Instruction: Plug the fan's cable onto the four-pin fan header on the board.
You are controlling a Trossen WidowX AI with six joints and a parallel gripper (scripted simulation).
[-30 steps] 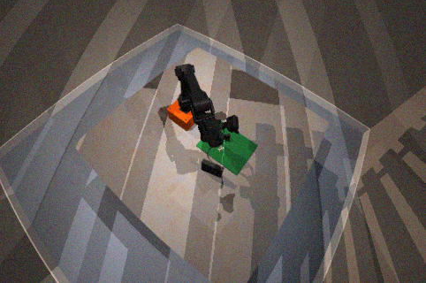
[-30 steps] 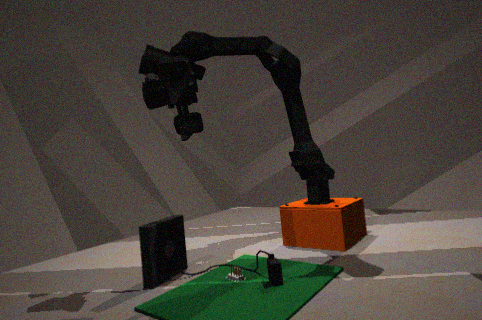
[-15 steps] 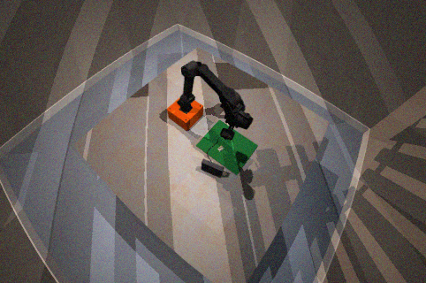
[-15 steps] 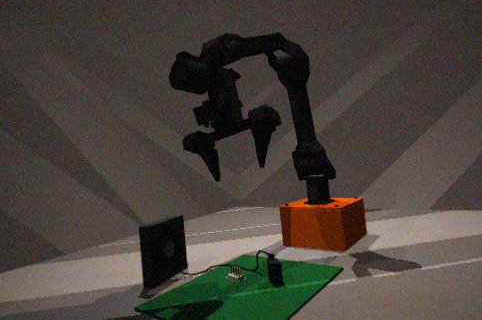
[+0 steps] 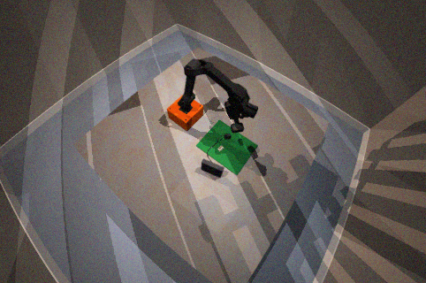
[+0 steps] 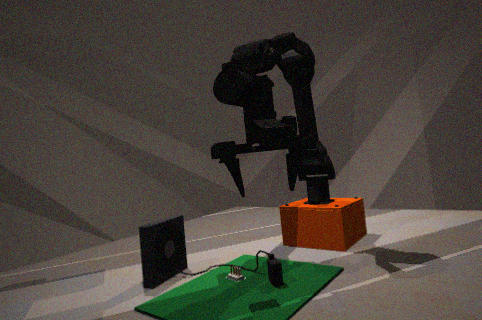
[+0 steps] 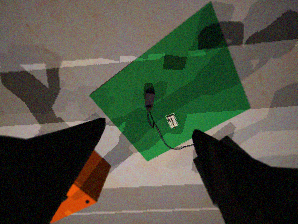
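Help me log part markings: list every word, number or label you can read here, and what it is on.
None can be read.
Board: plain green, no print shows.
Header: small dark marks, too blurred to read.
Fan, plug, base: no lettering visible.
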